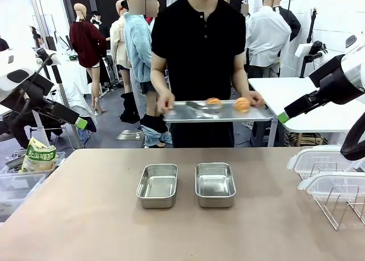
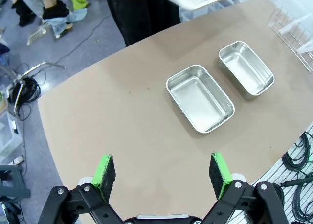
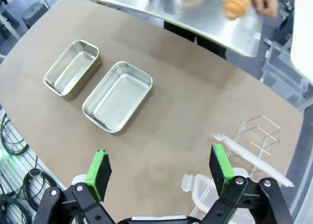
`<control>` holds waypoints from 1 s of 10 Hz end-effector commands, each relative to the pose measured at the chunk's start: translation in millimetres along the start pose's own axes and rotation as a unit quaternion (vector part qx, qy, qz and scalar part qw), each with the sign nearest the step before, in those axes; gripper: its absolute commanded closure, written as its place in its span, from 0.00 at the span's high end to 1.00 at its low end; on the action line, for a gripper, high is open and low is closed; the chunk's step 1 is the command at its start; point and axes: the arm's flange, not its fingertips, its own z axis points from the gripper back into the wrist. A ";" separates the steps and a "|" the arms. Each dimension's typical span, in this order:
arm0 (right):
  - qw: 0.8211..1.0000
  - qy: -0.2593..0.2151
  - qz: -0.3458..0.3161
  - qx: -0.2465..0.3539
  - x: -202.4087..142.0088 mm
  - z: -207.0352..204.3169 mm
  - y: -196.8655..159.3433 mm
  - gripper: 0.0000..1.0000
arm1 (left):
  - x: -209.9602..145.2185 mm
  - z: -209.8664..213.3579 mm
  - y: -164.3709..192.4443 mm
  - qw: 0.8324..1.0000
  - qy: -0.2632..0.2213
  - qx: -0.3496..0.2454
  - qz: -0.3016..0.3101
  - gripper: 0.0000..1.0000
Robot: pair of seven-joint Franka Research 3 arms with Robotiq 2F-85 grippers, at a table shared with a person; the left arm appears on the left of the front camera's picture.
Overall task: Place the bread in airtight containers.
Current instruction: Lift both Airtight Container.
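Left gripper (image 2: 162, 169): green pads spread wide, nothing between them, hovering over bare table (image 1: 85, 215). Right gripper (image 3: 159, 165): same, jaws apart and empty, above my right end of the table.

Mid-table: left container (image 1: 157, 185) and right container (image 1: 215, 184) sit side by side with a narrow gap. Both are lidless and hold nothing.

On my right edge is the wire rack (image 1: 339, 201), with clear lids (image 1: 322, 158) resting at it. Off the table on my left there's a yellow-green bag (image 1: 37, 156); its print is too small to read.

Far side: a person holds a perforated tray (image 1: 228, 114) in both hands above the far edge. Both croissants are on it, croissant one (image 1: 213, 101) mid-tray and croissant two (image 1: 242, 105) nearer my right. Both are well apart from the containers.
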 end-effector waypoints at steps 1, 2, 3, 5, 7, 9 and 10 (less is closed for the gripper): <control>1.000 -0.004 0.001 0.004 0.6 -1.5 -0.2 1.00 | 0.1 0.9 -0.3 1.000 -0.002 -0.003 -0.004 1.00; 1.000 -0.004 0.001 0.004 0.6 -1.5 -0.2 1.00 | 0.1 0.9 -0.3 1.000 -0.002 -0.003 -0.004 1.00; 1.000 -0.004 0.001 0.004 0.6 -1.5 -0.2 1.00 | 0.1 0.9 -0.3 1.000 -0.002 -0.003 -0.004 1.00; 1.000 -0.004 0.001 0.004 0.6 -1.5 -0.2 1.00 | 0.1 0.9 -0.3 1.000 -0.002 -0.003 -0.004 1.00; 1.000 -0.004 0.001 0.004 0.6 -1.5 -0.2 1.00 | 0.1 0.9 -0.3 1.000 -0.002 -0.003 -0.004 1.00; 1.000 -0.004 0.001 0.004 0.6 -1.5 -0.2 1.00 | 0.1 0.9 -0.3 1.000 -0.002 -0.003 -0.004 1.00; 1.000 -0.004 0.001 0.004 0.6 -1.5 -0.2 1.00 | 0.1 0.9 -0.3 1.000 -0.002 -0.003 -0.004 1.00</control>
